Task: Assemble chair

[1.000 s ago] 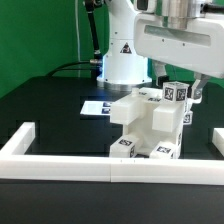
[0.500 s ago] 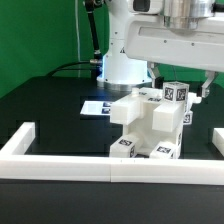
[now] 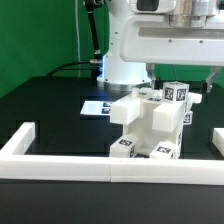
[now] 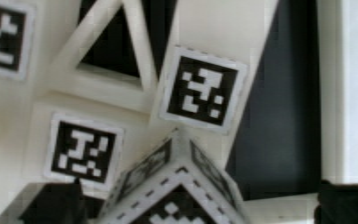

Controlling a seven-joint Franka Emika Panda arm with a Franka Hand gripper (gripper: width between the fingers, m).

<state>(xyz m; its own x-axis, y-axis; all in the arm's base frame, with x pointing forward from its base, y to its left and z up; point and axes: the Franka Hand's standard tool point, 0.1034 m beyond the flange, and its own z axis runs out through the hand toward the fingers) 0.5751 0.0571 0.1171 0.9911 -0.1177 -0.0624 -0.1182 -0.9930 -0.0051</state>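
Right of centre in exterior view: chair stands on black worktop, just behind white border rail. Marker board lies flat beside chair, toward exterior view's left. My fingers spread wide on either side of chair's top tagged block, pinching nothing. Wrist view: chair's tags fill frame close up, my dark fingertips well apart.

Glossy white arm, black triangular warning sticker.
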